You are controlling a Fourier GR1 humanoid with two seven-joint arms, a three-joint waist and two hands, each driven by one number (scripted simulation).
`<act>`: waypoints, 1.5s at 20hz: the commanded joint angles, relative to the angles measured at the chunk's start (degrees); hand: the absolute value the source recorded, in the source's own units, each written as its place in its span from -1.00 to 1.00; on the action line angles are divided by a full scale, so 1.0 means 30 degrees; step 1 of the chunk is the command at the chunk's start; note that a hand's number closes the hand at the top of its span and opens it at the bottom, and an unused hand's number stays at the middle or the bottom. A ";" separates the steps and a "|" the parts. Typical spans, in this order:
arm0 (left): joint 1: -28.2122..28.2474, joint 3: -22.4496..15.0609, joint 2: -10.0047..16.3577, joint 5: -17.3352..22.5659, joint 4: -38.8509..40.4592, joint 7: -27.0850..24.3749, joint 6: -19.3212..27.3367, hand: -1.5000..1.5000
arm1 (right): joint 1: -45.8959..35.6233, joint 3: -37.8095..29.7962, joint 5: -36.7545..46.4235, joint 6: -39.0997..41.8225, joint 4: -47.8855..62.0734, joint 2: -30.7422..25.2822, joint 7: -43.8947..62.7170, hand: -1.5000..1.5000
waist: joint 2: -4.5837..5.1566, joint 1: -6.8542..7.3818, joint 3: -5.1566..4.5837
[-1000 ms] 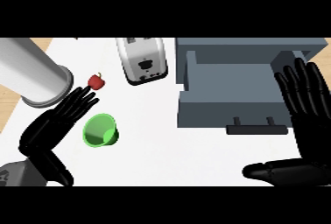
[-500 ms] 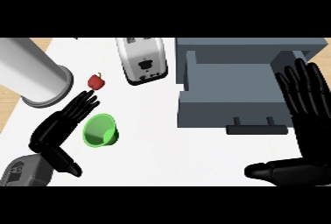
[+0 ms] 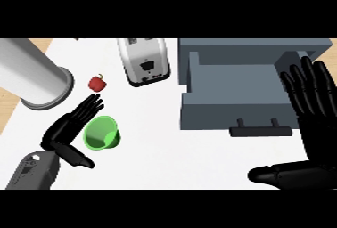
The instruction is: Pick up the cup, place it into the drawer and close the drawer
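A green cup point(image 3: 100, 133) lies on its side on the white counter point(image 3: 171, 151), its mouth facing the upper left. My left hand point(image 3: 67, 125) is right beside it on the left, fingers straight and pointing up-right along the cup's rim, thumb stretched below; it is open and not curled round the cup. The grey drawer point(image 3: 244, 89) stands pulled open at the upper right, its dark handle point(image 3: 260, 130) facing me. My right hand point(image 3: 308, 129) rests open at the right edge, fingers up over the drawer's right side.
A toaster point(image 3: 144, 61) stands at the top centre beside the drawer. A small red pepper point(image 3: 97, 83) lies above the cup. A large grey cylinder point(image 3: 31, 75) occupies the upper left. The wooden counter edge shows at the far left.
My left hand has slid right and drawn closer to the cup, with more of the grey forearm now showing. The cup, drawer and right hand have not moved.
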 commanded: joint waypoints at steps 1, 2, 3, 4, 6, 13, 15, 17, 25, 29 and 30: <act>0.0108 -0.0809 -0.0338 -0.1692 0.2261 -0.4480 -0.0322 -1.00 | 0.0149 0.0847 0.0484 -0.0396 -0.0899 0.0355 0.0858 -1.00 | 0.0019 -0.0080 -0.0016; -0.0748 -0.0562 0.0109 -0.1459 0.3070 -0.4245 -0.0532 -1.00 | 0.0429 -0.0630 -0.0603 0.1035 0.1230 -0.0297 -0.1580 -1.00 | 0.0039 -0.0056 -0.0001; -0.1448 -0.0187 0.0193 -0.0890 0.3481 -0.3658 -0.0609 -1.00 | 0.0108 0.0799 0.0537 0.0048 0.0395 0.0492 -0.0588 -1.00 | 0.0016 -0.0026 -0.0003; -0.1885 -0.0294 0.0086 -0.1152 0.4407 -0.4358 -0.0342 -1.00 | -0.0282 -0.0959 -0.1018 0.0812 0.0161 -0.0838 0.0327 -1.00 | 0.0052 -0.0167 -0.0014; -0.1363 -0.0553 0.0076 -0.1201 0.4383 -0.4654 -0.0321 -1.00 | 0.1208 0.1004 0.0734 0.0367 -0.0434 0.0449 -0.0988 -1.00 | 0.0012 -0.0081 -0.0006; -0.1636 -0.1403 0.0153 -0.2449 0.6982 -0.7539 0.0890 -1.00 | 0.0877 -0.0253 -0.0494 0.0725 -0.0338 -0.0262 -0.0117 -1.00 | 0.0034 -0.0165 -0.0017; -0.2395 -0.1426 0.0381 -0.2401 0.7590 -0.7232 0.0677 -1.00 | 0.0363 0.0262 0.0374 0.0182 -0.0081 0.0186 -0.0398 -1.00 | 0.0033 -0.0115 -0.0013; -0.2571 -0.1774 0.0200 -0.2503 0.7636 -0.7289 0.0576 -1.00 | 0.0372 -0.0382 -0.0451 0.0998 0.1153 -0.0159 -0.1161 -1.00 | 0.0050 -0.0093 -0.0008; -0.3076 -0.1906 0.0905 -0.2409 0.9655 -0.9251 -0.0067 -1.00 | -0.0306 0.0289 -0.0293 0.0223 -0.0885 -0.0001 0.0828 -1.00 | 0.0189 -0.0358 -0.0068; -0.3197 -0.2060 0.0119 -0.2249 0.9863 -0.9082 0.0408 -1.00 | -0.0288 0.0728 0.0147 -0.0161 -0.1260 0.0213 0.1386 -1.00 | 0.0096 -0.0221 -0.0045; -0.3839 -0.1887 0.0071 -0.1924 1.0312 -0.8301 -0.0121 -1.00 | -0.0273 0.0051 -0.0183 0.0066 -0.0385 0.0100 0.0621 -1.00 | 0.0146 -0.0289 -0.0040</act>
